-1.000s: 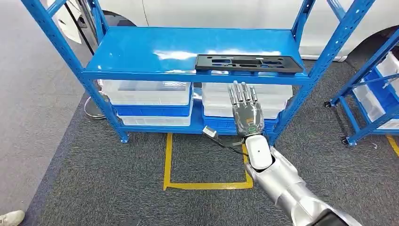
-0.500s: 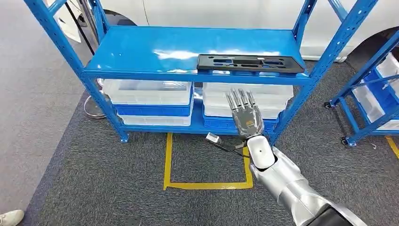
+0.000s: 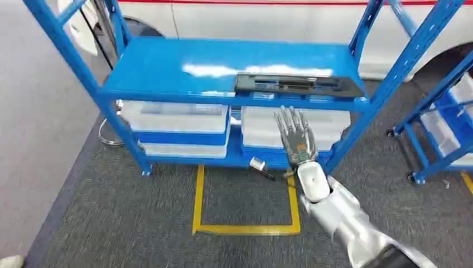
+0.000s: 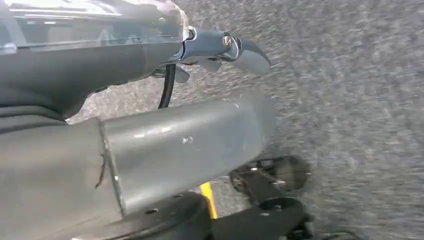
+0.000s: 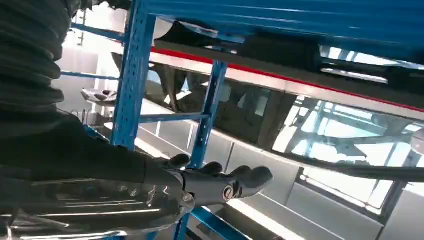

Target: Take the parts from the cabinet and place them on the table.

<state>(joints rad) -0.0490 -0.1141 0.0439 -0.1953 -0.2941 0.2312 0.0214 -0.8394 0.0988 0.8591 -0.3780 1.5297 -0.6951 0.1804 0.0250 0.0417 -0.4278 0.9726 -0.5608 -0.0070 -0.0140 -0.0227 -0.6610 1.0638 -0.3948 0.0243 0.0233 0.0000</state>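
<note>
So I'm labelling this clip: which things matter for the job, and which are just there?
Job: black part on the blue rack; right hand, empty, below the shelf edge.
Just there: white bins, yellow floor tape, white vehicle.

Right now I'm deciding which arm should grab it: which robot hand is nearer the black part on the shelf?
Right. The right robot hand is raised just below the black part; the left robot hand hangs over the floor.

Blue metal shelf edge [image 3: 234, 99] and slanted blue upright [image 3: 385, 75], centre-right frame, flank raised right hand [image 3: 296, 139]; shelf top above looks mostly open.
</note>
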